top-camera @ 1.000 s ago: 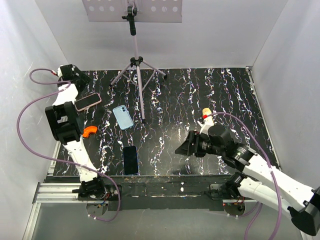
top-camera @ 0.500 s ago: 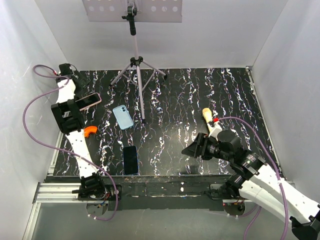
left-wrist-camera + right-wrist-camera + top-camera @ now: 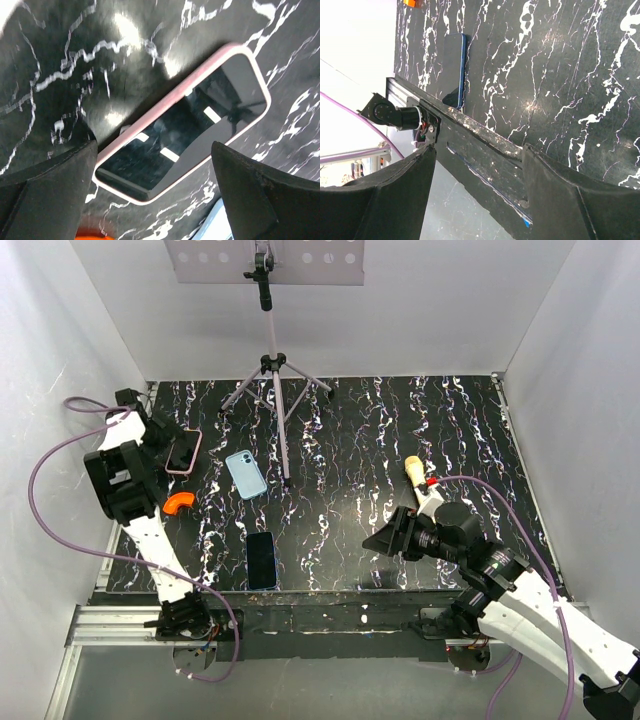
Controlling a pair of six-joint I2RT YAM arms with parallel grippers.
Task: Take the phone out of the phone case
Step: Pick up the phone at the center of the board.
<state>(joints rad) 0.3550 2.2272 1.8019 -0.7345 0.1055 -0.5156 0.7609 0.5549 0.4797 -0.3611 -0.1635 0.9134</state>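
Observation:
The phone in its pink case [image 3: 183, 452] lies screen up on the black marbled table at the far left. In the left wrist view it [image 3: 185, 120] lies diagonally on the table. My left gripper [image 3: 168, 440] hovers right over it, open, and its black fingers [image 3: 50, 175] stand wide apart on either side of the phone's lower end without touching it. My right gripper [image 3: 385, 537] is open and empty near the table's front edge, far from the phone.
A light blue case [image 3: 246, 474] lies beside the pink one. A dark bare phone [image 3: 262, 559] lies near the front edge and shows in the right wrist view [image 3: 454, 70]. An orange piece [image 3: 180, 502], a tripod [image 3: 275, 370] and a beige object [image 3: 415, 472] also stand about.
The pink-cased phone has turned from slanting to nearly lengthwise and sits a little nearer. The left wrist has shifted over it. The right arm drew back to the near right earlier and has held still since.

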